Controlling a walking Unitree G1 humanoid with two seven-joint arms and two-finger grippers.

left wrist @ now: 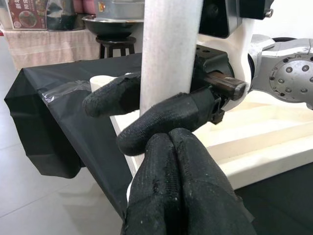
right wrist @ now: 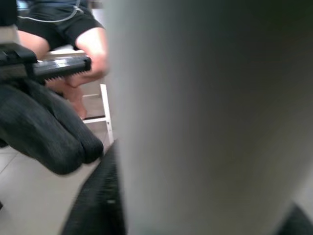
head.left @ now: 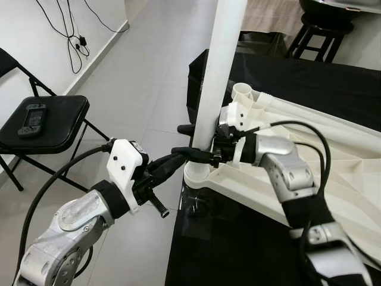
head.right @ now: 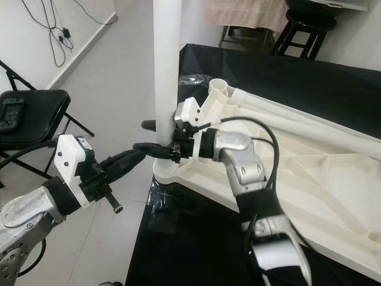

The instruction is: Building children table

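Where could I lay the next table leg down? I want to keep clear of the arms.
Free: the black cloth behind the upturned white tabletop, toward the stool, and the near cloth strip below the tabletop's edge. Crowded: the near-left corner socket, where the left gripper and right gripper both clamp the upright white leg.

- Both claws, left claw [head.left: 174,163] and right claw [head.right: 174,143], crowded the upright white leg [head.left: 217,77], blocking its base.
- Open floor [head.left: 149,71] lay at ten o'clock.
- A folding chair [head.left: 50,122] stood at nine o'clock.
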